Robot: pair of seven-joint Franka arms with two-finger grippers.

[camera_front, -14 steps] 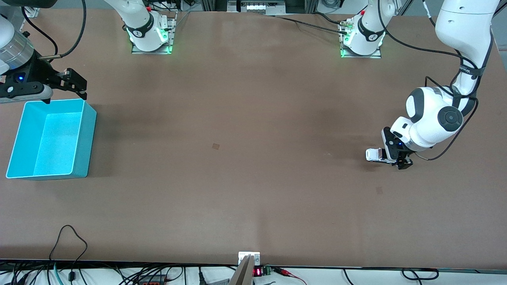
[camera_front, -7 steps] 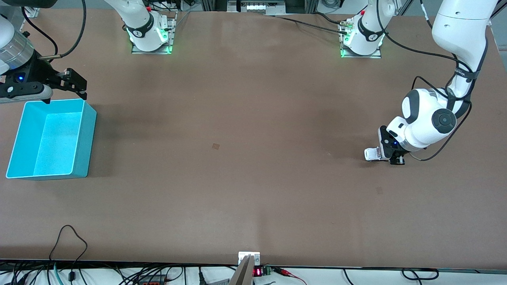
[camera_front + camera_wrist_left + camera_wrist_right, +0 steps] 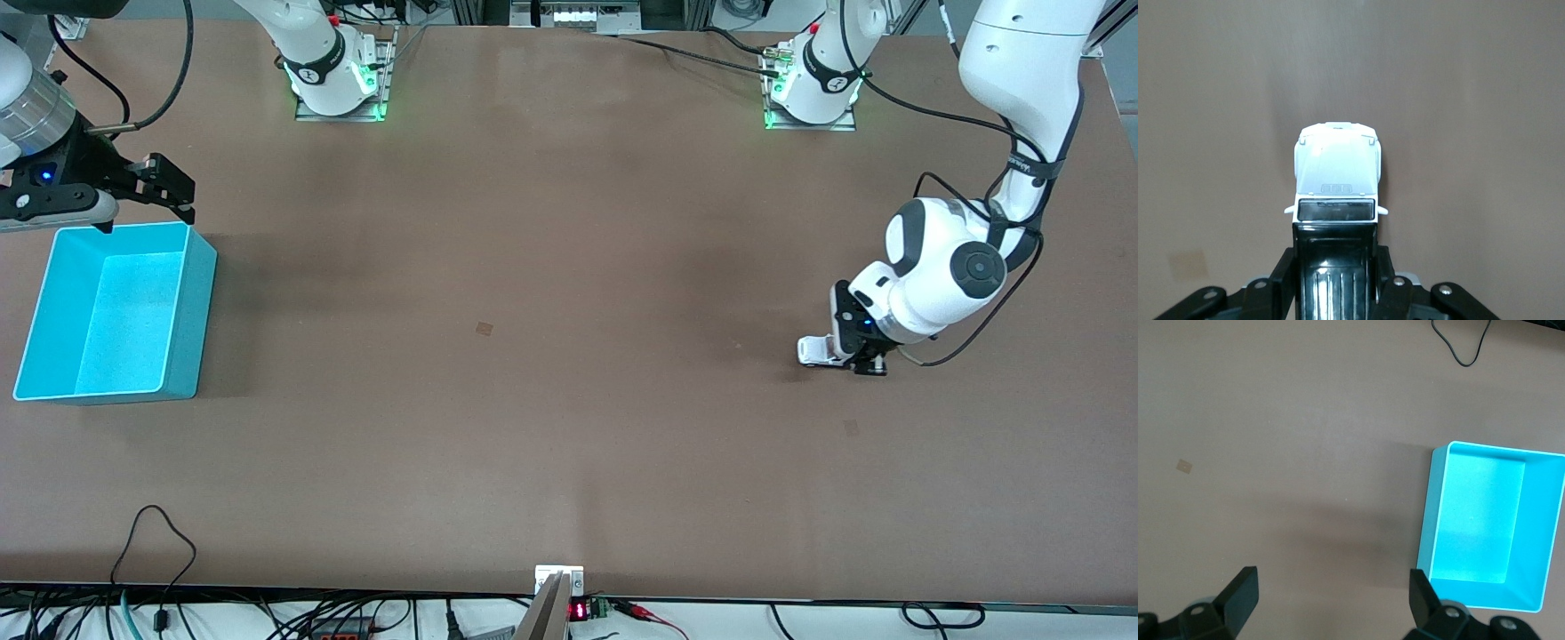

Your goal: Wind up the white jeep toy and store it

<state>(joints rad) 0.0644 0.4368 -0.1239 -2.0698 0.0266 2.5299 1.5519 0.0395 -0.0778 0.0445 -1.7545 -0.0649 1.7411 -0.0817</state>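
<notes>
So far: the jeep is gripped but not stored; whether it has been wound at all cannot be told.
Front view, jeep: the jeep sits on the table toward the left arm's end, well apart from the bin.
Front view, left gripper: the left gripper is down at the jeep, fingers clenched on its rear half, wheels seemingly on the table.
Front view, bin: the bin stands empty at the right arm's end.
Front view, right gripper: the right gripper waits over the table just beside the bin's corner, fingers released.
Left wrist view: the black roof lies between the fingers, which press its flanks; the white hood juts out ahead, square to the grip.
Right wrist view: fingers spread wide, holding nothing; the bin shows bare inside.
Left to do, by my judgement: drag the jeep to wind it, then carry it the length of the table into the bin.
</notes>
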